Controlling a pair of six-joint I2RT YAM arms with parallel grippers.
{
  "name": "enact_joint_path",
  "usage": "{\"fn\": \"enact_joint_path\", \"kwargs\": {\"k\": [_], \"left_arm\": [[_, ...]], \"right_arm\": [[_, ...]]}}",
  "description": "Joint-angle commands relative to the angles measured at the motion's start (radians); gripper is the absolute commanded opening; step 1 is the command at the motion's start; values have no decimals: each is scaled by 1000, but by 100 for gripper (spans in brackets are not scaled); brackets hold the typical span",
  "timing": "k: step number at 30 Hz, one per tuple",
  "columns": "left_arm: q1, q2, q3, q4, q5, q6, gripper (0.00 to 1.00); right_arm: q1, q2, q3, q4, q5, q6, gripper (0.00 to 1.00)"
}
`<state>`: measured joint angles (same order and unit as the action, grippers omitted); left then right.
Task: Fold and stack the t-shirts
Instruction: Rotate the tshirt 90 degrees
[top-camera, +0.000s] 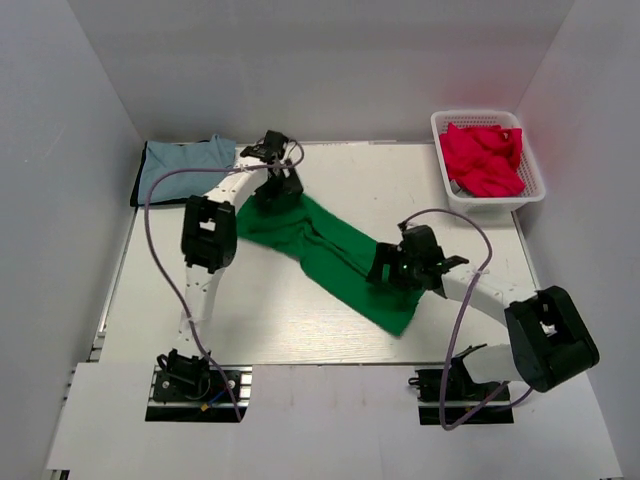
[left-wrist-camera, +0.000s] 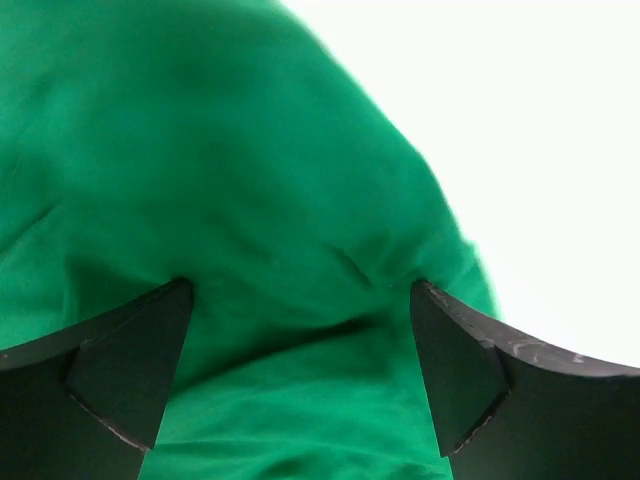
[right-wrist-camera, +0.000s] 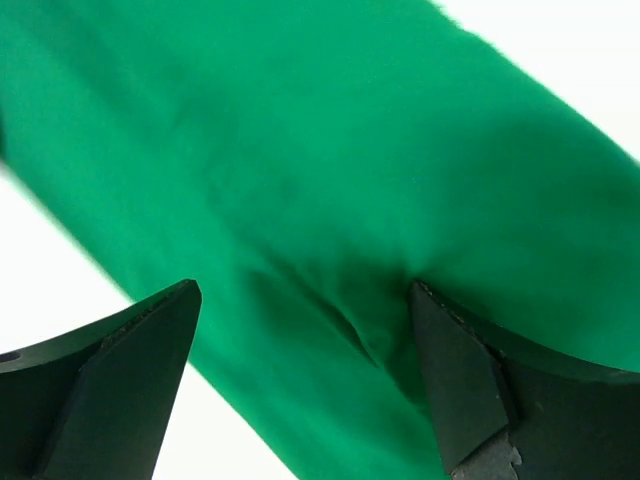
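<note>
White table (top-camera: 250, 320) under green t-shirt (top-camera: 330, 255), long axis far-left to near-right

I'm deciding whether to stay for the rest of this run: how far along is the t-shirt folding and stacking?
Done: the grey-blue shirt looks folded at the far left corner of the table. In hand: the green shirt, a long diagonal strip, with the left gripper and right gripper open over it. Left: the red shirts, bunched in the basket.
</note>
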<state>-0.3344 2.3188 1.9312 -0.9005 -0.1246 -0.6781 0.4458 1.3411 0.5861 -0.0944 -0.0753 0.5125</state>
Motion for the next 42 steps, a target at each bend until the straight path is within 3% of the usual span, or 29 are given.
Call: {"fn": "enact_joint_path", "kwargs": {"k": [1, 2, 3, 4, 5, 8, 10, 19, 25, 29, 33, 37, 42], "left_arm": [[0, 304, 317, 186, 250, 75, 100], [-12, 360, 479, 228, 281, 75, 100], [-12, 442, 526, 271, 354, 63, 100], [-12, 458, 535, 337, 400, 46, 100], [-12, 458, 469, 532, 443, 5, 100], [-23, 477, 443, 742, 511, -67, 100], [-34, 519, 536, 742, 481, -77, 100], [-34, 530, 515, 792, 333, -66, 100], [-11, 492, 565, 792, 284, -55, 100], [-11, 316, 574, 770, 267, 34, 100], [-38, 101, 540, 704, 226, 182, 100], [-49, -101, 421, 648, 269, 183, 100], [-74, -286, 251, 410, 300, 229, 100]], "right_arm": [[88, 42, -39, -134, -124, 24, 90], [150, 65, -32, -146, -139, 14, 90], [178, 81, -28, -143, -194, 9, 90], [232, 84, -26, -140, -211, 4, 90], [287, 86, -25, -127, -233, -24, 90], [414, 93, -6, -131, -268, -80, 90], [467, 105, 10, -134, -273, -106, 90], [536, 165, 80, -107, -265, -140, 90], [550, 97, 149, -162, -144, -155, 90], [536, -31, 190, -217, 122, -34, 90], [515, -108, 172, -221, 212, 44, 90], [495, -134, 184, -268, 226, 69, 90], [456, -171, 159, -376, 359, 153, 90]]}}
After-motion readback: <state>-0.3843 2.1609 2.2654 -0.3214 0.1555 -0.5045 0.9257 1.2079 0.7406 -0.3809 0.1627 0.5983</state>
